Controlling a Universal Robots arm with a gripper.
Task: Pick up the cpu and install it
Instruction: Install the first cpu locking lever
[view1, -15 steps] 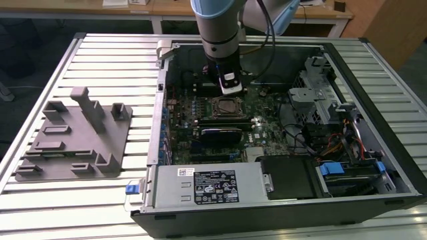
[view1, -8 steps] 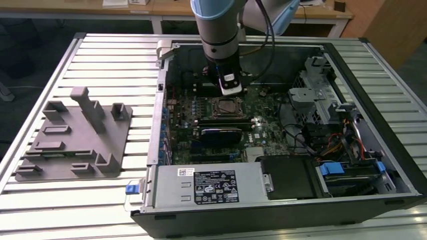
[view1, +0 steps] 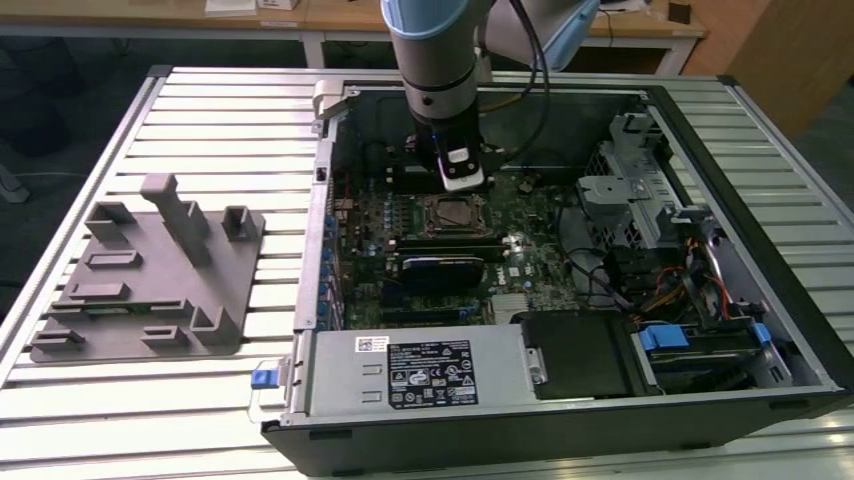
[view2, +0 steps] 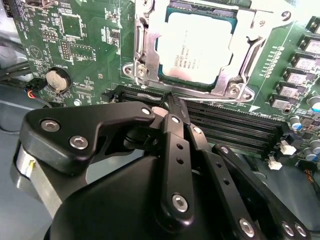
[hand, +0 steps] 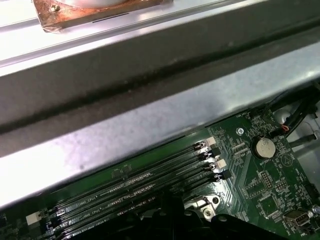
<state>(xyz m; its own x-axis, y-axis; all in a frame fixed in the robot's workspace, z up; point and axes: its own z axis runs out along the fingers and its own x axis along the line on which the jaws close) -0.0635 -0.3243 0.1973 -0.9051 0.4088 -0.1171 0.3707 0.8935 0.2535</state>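
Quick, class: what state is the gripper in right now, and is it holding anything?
Gripper: shut, holding nothing; the cpu sits in the motherboard socket just beyond its fingertips.

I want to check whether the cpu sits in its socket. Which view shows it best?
The second wrist view: the cpu lies flat inside the socket frame, seen close. The exterior view shows it small, below the end effector.

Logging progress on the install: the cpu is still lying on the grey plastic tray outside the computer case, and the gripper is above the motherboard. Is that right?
Not quite. The cpu already sits in the motherboard socket, as the second wrist view shows; the grey plastic tray in the exterior view carries no chip. The gripper is indeed above the motherboard.
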